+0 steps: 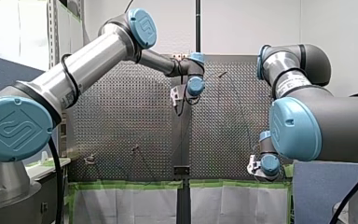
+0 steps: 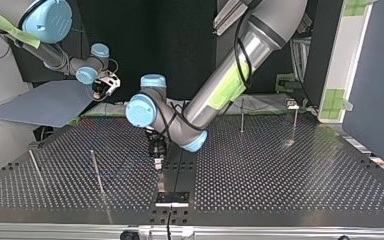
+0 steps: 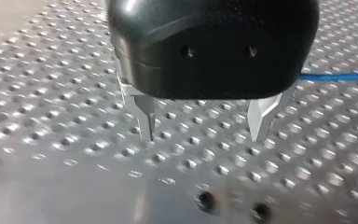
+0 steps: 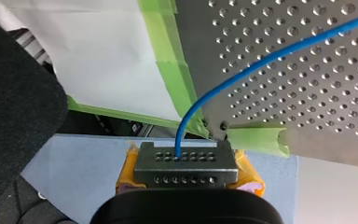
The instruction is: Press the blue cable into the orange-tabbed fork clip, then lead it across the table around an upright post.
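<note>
The first step is in hand: the blue cable is gripped but not yet seated in any clip. My right hand sits just off the desk's corner, at the front view's lower right. Its yellow-orange pads are closed on the cable's end. From there the cable climbs over the taped corner and runs out across the perforated surface.

My left hand hangs low over the middle of the desk with its metal fingers spread wide and nothing between them. The cable passes behind it, to one side. I cannot make out the orange-tabbed fork clip in any view.

Next, I judge, the left hand needs to straddle the cable and close on it, then carry it to the clip before routing it around a post.
</note>
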{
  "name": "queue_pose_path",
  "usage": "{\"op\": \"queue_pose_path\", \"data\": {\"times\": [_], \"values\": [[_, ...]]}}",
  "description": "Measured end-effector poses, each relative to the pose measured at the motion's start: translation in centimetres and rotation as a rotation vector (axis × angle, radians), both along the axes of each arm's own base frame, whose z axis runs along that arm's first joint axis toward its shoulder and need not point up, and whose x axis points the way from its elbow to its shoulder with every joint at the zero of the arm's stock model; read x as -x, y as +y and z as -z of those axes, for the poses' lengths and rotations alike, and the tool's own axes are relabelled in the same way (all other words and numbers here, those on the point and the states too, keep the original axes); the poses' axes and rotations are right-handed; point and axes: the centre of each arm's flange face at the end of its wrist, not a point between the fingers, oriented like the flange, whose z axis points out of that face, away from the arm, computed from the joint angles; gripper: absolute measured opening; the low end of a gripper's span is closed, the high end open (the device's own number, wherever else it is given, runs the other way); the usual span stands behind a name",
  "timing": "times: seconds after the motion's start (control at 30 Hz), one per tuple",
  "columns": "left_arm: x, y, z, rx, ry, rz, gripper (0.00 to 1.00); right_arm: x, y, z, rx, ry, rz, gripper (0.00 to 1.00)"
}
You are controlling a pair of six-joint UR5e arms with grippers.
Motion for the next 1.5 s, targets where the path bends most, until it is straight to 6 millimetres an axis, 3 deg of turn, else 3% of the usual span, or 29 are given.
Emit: {"op": "queue_pose_path", "data": {"times": [0.27,0.57,1.0,1.5], "values": [[-0.1,-0.3,-0.6,0.039,-0.005,0.017,0.98,0.5,-0.4,0.4,0.025,-0.006,0.010,0.00],[0.4,-0.6,-0.5,0.044,0.007,0.022,0.98,0.6,0.2,2.2,0.004,-0.002,0.011,0.00],[1.5,-0.5,0.1,-0.003,0.065,0.022,0.98,0.5,0.3,2.4,0.002,0.000,0.006,0.00],[3.5,0.8,2.6,-0.061,0.125,0.016,0.98,0.2,0.4,2.4,0.003,0.000,-0.001,0.00]]}}
